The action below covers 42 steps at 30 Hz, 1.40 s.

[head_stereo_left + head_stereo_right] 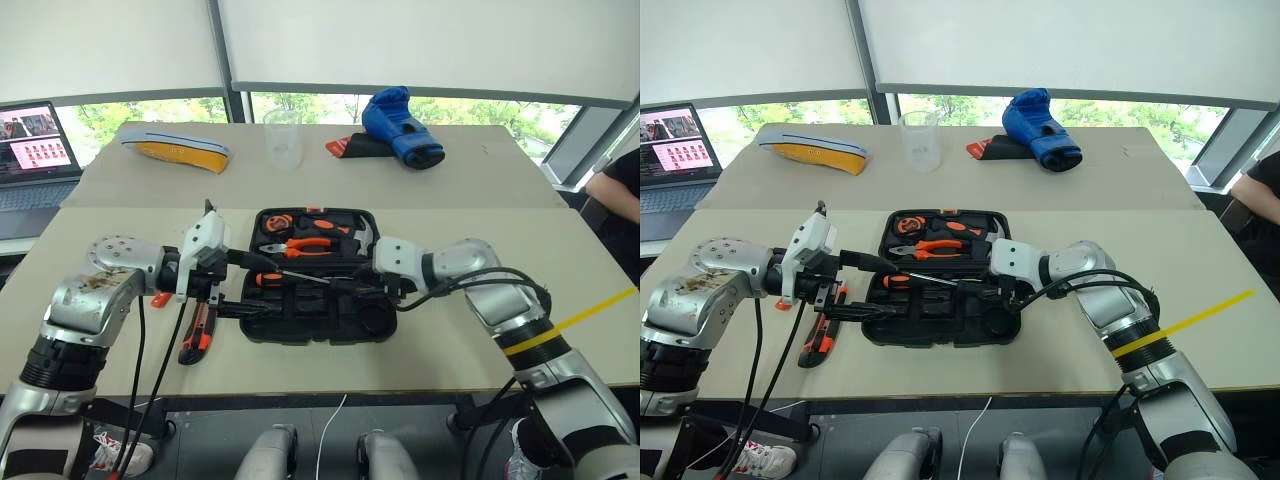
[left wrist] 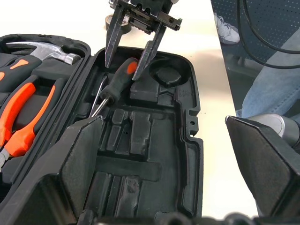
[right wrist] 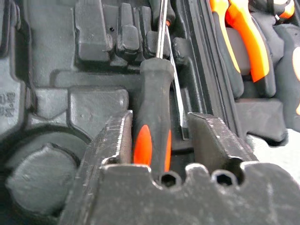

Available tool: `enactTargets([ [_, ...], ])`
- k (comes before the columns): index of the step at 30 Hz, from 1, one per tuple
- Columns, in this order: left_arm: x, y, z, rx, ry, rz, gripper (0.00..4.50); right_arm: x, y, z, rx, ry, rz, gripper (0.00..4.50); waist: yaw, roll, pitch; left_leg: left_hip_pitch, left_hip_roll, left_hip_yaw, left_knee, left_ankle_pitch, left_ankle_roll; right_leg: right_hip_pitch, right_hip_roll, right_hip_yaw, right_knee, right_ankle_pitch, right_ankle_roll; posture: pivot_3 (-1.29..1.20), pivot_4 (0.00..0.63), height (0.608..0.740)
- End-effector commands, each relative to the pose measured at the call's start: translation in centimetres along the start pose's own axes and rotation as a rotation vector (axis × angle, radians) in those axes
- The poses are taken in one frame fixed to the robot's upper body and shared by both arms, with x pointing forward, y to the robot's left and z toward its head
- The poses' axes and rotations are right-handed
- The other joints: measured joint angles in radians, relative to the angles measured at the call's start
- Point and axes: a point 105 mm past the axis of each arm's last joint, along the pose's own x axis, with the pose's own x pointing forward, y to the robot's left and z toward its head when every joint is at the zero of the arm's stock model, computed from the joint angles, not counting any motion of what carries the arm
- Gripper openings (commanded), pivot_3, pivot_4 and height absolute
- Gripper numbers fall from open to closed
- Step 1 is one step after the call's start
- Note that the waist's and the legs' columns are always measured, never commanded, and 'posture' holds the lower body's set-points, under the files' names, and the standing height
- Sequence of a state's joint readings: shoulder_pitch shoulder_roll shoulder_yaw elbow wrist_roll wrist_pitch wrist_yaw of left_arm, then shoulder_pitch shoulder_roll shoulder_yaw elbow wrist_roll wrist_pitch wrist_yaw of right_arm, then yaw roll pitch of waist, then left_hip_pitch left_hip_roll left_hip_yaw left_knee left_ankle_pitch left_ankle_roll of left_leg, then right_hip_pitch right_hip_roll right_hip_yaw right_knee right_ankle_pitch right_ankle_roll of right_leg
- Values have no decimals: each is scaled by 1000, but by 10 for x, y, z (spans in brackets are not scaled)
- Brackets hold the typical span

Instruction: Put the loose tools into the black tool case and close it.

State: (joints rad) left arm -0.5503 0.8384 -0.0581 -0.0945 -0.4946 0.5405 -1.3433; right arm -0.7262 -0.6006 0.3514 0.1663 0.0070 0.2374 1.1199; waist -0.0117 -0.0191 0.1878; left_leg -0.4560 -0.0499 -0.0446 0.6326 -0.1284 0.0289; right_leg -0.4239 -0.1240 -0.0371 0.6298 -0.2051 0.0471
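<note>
Screwdriver [image 3: 152,108] between right gripper [image 3: 157,140] fingers

The butt of the black-and-orange screwdriver [image 3: 152,117] is hidden behind the right gripper [image 3: 157,136] — whether the fingers press the handle or stand just off it cannot be told. The utility knife [image 1: 197,333] is partly covered by the left gripper [image 1: 232,285] and its cables. A person [image 1: 618,195] at the table's far right is cut off by the edge — a dark sleeve shows.
</note>
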Motion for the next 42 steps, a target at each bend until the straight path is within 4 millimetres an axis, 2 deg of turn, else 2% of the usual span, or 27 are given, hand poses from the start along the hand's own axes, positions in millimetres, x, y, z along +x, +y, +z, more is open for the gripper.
enactTargets([
  [1,-3,0,9,53,-3,16,4500,-4,-3,7,8,-13,2,2358,0,0,0,0,0,0,0,0,0,0,0,0,0,0,0,0,150,740],
  [5,-4,0,8,55,0,19,4500,-1,-2,1,44,8,21,2358,0,0,0,0,0,0,0,0,0,0,0,0,0,0,0,0,150,740],
  [6,-4,0,8,55,1,21,4500,-1,-2,1,49,8,24,1847,-1,0,0,0,0,0,0,0,0,0,0,0,0,0,0,0,150,740],
  [7,-4,0,8,55,1,22,4500,0,-2,1,49,7,30,1687,0,0,0,0,0,0,0,0,0,0,0,0,0,0,0,0,150,740],
  [10,-5,-1,7,56,4,25,4500,-3,1,9,53,-30,65,701,0,0,0,0,0,0,0,0,0,0,0,0,0,0,0,0,150,740],
  [11,-5,-1,7,57,5,26,4500,-4,1,11,41,-34,69,575,0,0,0,1,0,0,0,0,0,0,0,0,0,0,0,0,150,740],
  [18,-6,-1,6,57,5,31,4500,-8,-2,20,-48,-50,57,202,0,0,0,1,0,0,0,0,0,0,0,0,0,0,0,0,150,740],
  [25,-4,-1,7,59,1,31,4500,-9,-4,17,-69,-21,48,202,0,0,0,1,0,0,0,-1,-1,0,0,0,0,0,0,0,150,740],
  [28,-4,-1,7,59,0,32,4500,-11,-5,23,-37,-56,49,876,0,0,0,1,0,0,0,-1,-1,0,0,0,0,0,0,0,150,740],
  [33,-5,0,6,58,5,36,4500,-10,-7,31,-14,-93,25,2582,0,0,0,1,0,0,0,-1,-1,0,0,0,0,0,0,0,150,740],
  [34,-5,0,6,58,6,37,4500,-8,-7,32,-10,-98,25,2582,0,0,0,1,1,0,0,-1,-1,0,1,0,0,0,0,0,150,740],
  [37,-4,1,5,60,10,40,4500,-3,-6,35,10,-119,25,2012,-1,0,0,1,0,0,0,-1,-1,0,1,0,0,0,0,0,150,740],
  [42,-6,1,5,62,14,45,4500,6,-5,40,25,-142,33,335,0,0,0,1,0,0,0,-1,-1,0,1,0,0,0,0,0,150,740],
])
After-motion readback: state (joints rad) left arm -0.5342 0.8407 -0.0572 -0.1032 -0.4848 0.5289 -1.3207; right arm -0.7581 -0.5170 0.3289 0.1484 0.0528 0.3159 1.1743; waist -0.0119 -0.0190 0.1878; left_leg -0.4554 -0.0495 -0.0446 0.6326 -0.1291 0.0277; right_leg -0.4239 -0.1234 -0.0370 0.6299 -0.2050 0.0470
